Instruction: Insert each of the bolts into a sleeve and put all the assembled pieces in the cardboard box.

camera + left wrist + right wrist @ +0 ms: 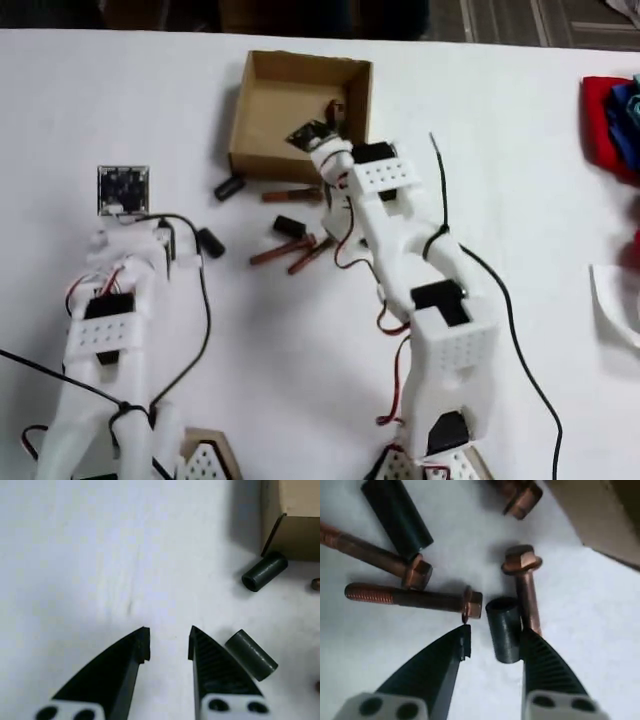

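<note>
My left claw (167,641): open, holding nothing, one sleeve (251,655) just beside it | My right claw (494,632): open, another sleeve (504,627) between my fingers, bolt (522,565) beside it

The left arm (100,340) and the right arm (455,360) are built of white printed segments, with perforated white panels and black servo blocks set in at the joints. Black cables (207,320) and thin red wires (383,322) run loose along the links. The jaws are black, ribbed and pointed, on white mounts with dark screw holes (47,713).
</note>
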